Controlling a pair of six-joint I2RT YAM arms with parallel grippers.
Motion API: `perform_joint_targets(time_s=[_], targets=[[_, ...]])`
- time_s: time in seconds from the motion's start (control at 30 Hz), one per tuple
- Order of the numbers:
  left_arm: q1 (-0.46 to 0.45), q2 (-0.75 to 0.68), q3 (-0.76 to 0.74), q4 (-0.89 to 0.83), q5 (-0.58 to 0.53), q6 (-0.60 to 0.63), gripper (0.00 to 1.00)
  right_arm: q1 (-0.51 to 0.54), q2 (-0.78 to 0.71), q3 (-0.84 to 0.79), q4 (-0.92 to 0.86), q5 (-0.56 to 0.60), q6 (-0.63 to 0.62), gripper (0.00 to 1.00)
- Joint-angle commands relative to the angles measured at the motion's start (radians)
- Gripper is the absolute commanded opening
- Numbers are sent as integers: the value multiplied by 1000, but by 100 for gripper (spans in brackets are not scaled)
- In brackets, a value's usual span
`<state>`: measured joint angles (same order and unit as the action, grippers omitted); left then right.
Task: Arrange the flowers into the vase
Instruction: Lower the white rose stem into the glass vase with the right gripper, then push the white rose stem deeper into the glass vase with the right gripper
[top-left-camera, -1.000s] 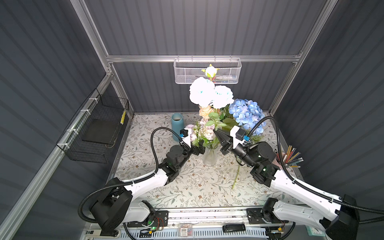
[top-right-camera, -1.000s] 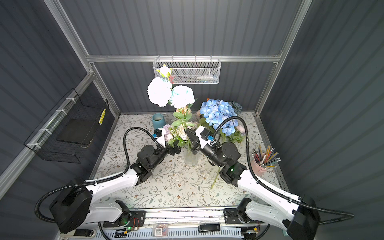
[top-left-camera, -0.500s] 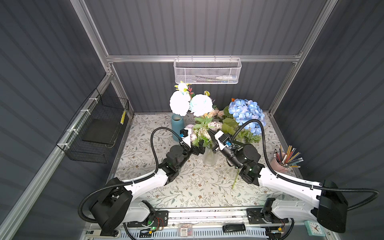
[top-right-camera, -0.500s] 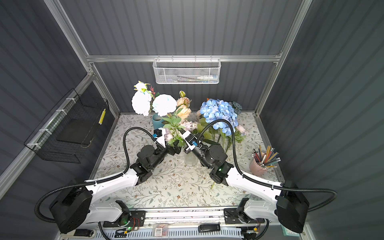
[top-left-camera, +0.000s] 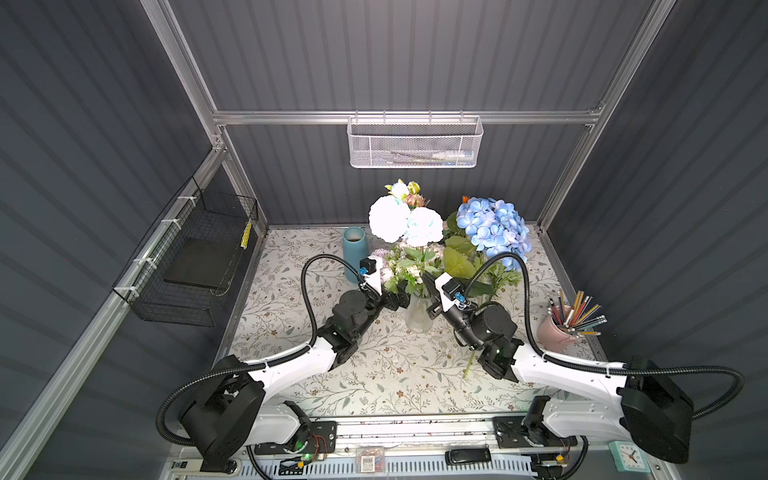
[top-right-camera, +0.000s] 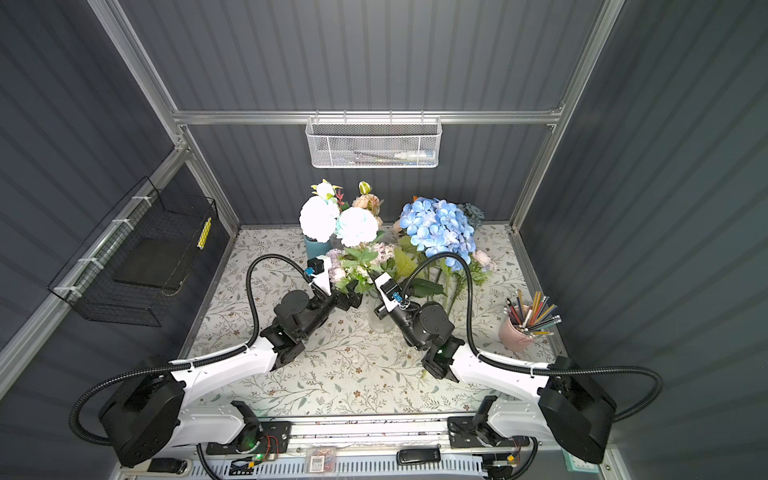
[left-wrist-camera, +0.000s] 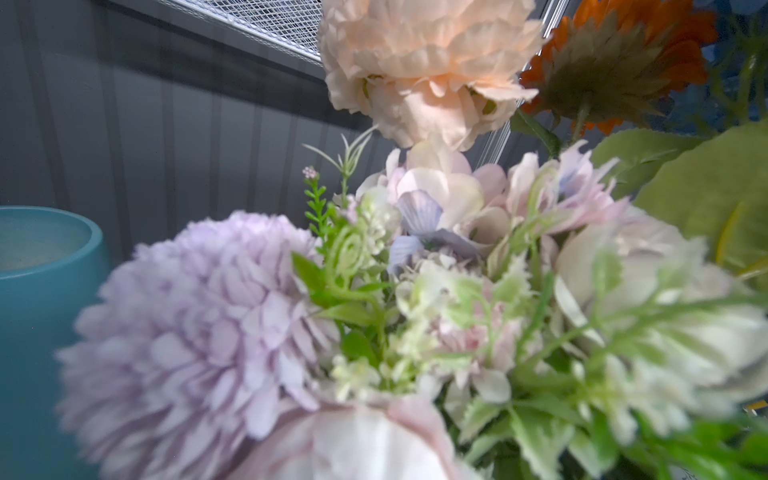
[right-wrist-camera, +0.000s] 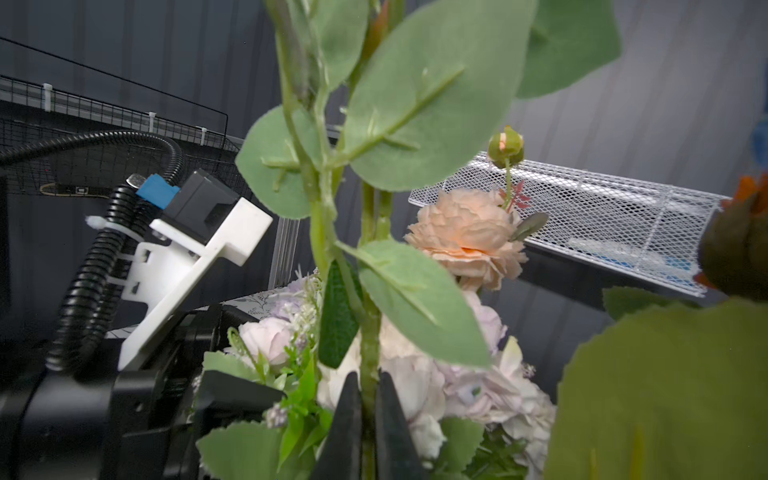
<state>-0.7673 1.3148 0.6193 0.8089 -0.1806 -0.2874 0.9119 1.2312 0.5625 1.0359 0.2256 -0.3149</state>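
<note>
The flowers (left-wrist-camera: 199, 328) have matt cloth petals; their leaves (right-wrist-camera: 415, 95) are fuzzy fabric on smooth plastic-looking stems (right-wrist-camera: 370, 357). The clear vase (top-left-camera: 417, 318) looks like glossy glass, the teal vase (top-left-camera: 354, 253) smooth and matt. At upper middle of the frame, the white mesh basket (top-left-camera: 413, 145) is painted metal

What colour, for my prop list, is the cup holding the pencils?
Pale pink; the pencil cup shows best in a top view.

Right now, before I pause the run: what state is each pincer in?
Left pincer: open, beside the neck of the vase; no grip visible.
Right pincer: shut on a green flower stem.
</note>
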Motion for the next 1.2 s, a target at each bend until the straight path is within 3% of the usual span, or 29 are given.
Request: perform_joint_targets(time_s=[0.0, 0.2, 0.4, 0.53, 0.83, 0.93, 1.17], targets=[[-4, 1, 19, 47, -8, 14, 99, 30, 37, -22, 127, 83, 2, 0], [-5, 0, 23, 44, -7, 13, 99, 68, 142, -60, 271, 173, -107, 0], [-6, -3, 23, 44, -6, 10, 99, 81, 246, -92, 435, 228, -127, 2], [-5, -3, 22, 44, -5, 10, 99, 85, 274, -91, 443, 249, -131, 5], [-5, -3, 19, 44, -9, 12, 99, 87, 220, -111, 426, 273, -115, 46], [-6, -5, 20, 44, -9, 13, 99, 87, 159, -109, 330, 252, -85, 52], [-5, -6, 19, 38, -9, 14, 99, 97, 29, -93, 167, 181, -39, 56]])
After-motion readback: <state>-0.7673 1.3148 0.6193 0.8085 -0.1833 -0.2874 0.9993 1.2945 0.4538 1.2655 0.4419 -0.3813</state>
